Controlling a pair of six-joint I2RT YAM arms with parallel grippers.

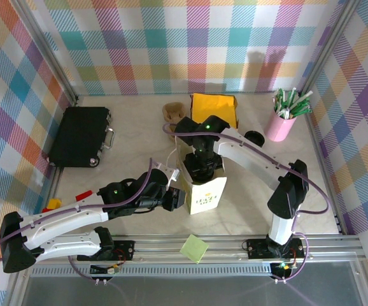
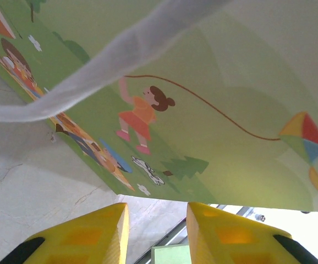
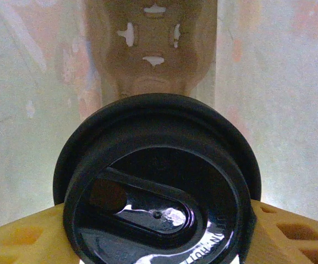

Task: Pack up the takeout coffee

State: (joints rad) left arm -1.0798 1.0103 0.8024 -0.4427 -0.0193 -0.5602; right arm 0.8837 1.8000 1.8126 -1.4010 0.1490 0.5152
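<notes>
Inside the bag, right gripper clasps takeout coffee (jaws half-wide).

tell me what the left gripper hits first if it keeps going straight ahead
The paper bag: its green printed side stands straight ahead of the left gripper. A blurred white strip crosses nearer, so depth is unclear.

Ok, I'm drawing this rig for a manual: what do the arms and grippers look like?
The left arm and right arm have white shells, black joints, green lights and purple cables. Left fingers and right fingers are yellow, with recessed pockets.
</notes>
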